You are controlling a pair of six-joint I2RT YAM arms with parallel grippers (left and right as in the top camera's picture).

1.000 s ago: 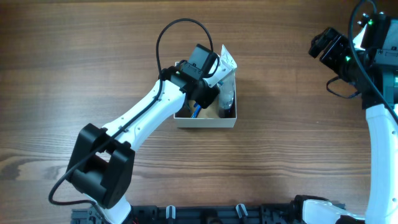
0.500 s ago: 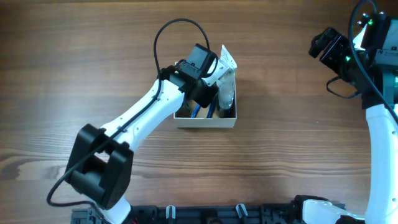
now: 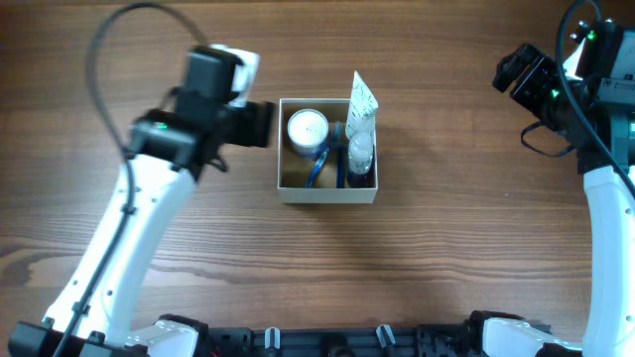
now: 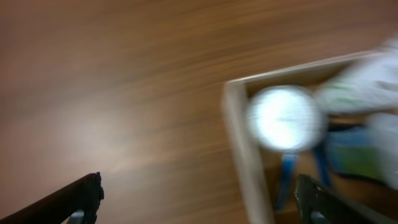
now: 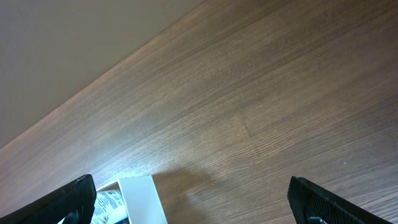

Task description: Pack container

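Cardboard container sits just to the right of my left pincer, which hangs wide open and empty. My right pincer is open too, well apart from it. Box looks light and thin-walled, probably crushable, so I'd pinch one wall near a corner, gently. Inside: floppy white tube poking over the rim, round white-lidded jar, small bottle, likely tippy.

The container has white walls and a tan-brown inside. The jar has a white lid, and the thin piece beside it is blue. The desk shows brown wood grain.
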